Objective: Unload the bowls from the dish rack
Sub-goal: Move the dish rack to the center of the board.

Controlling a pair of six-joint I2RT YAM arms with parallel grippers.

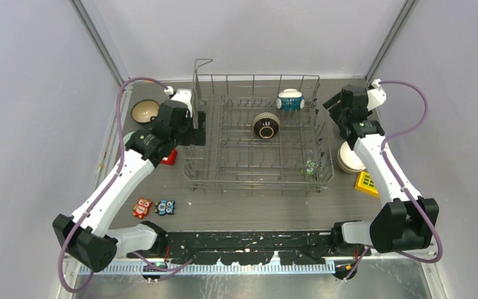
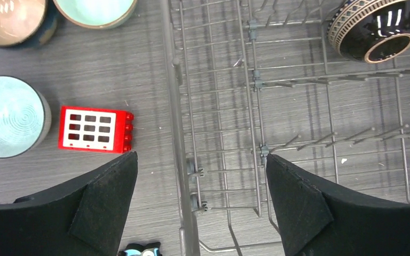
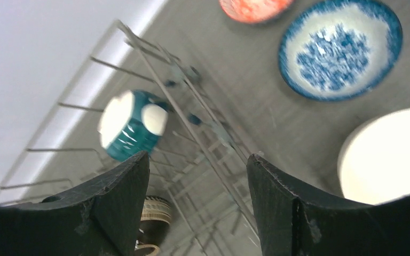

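The dish rack [image 1: 258, 177] sits in the middle of the grey table [image 1: 255, 208], its long axis running left to right across the arms' front and its wire sides standing upright. 2 bowls are in it. A dark brown bowl [image 1: 266, 125] is tipped up on its edge among the tines near the centre, its foot ring turned toward the near side. A teal-and-white bowl [image 1: 290, 99] rests on its side by the far right corner, though I cannot tell mouth from foot. The left gripper [image 2: 200, 160] hangs over the rack's left rim, pointing down, its jaws spread wide to either side of the rim wire and gripping nothing. The right gripper [image 3: 197, 157] hovers outside the far right corner of the rack, angled toward the teal-and-white bowl, jaws likewise apart and empty. On the table left of the rack, mouths up, stand 2 pale green bowls [image 2: 10, 116] and a brown bowl [image 2: 10, 21], with a red block [image 2: 95, 129] beside the nearer green one. Right of the rack, also mouths up, are a blue-and-white bowl [image 3: 340, 49], a red patterned bowl [image 3: 253, 8] and a cream bowl [image 3: 389, 157]. 2 owl figures [image 1: 154, 207] lie near the left arm, and a yellow block [image 1: 367, 182] lies near the right arm.
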